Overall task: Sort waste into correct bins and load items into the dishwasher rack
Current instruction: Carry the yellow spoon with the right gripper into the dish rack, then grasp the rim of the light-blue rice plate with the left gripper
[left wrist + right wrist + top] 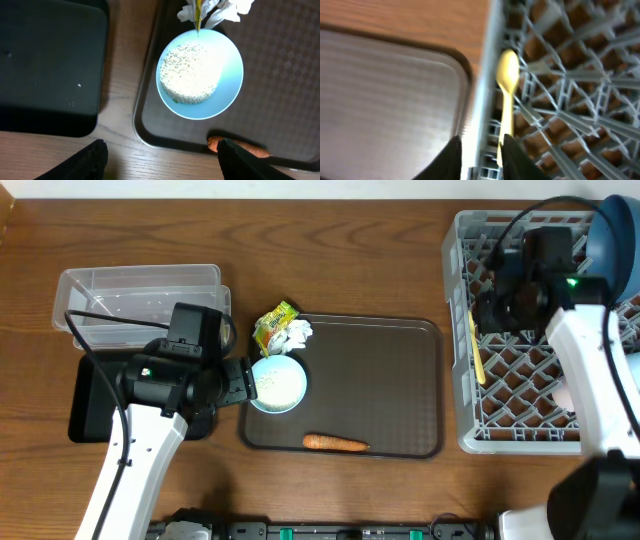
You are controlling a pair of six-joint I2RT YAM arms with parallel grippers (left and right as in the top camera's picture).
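Spoon (507, 75) lies inside the rack (483, 65) along its nine-o'clock wall — right gripper (481, 150) over its handle, jaws narrowly parted, clamping nothing. Left gripper (161, 150) gapes wide and empty above the rice-filled light-blue bowl (227, 80), at nine o'clock on the tray (280, 100).

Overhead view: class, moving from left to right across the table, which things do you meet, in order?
In order: clear plastic tub → light-blue bowl of rice → orange carrot → pale yellow spoon → dark-blue bowl.
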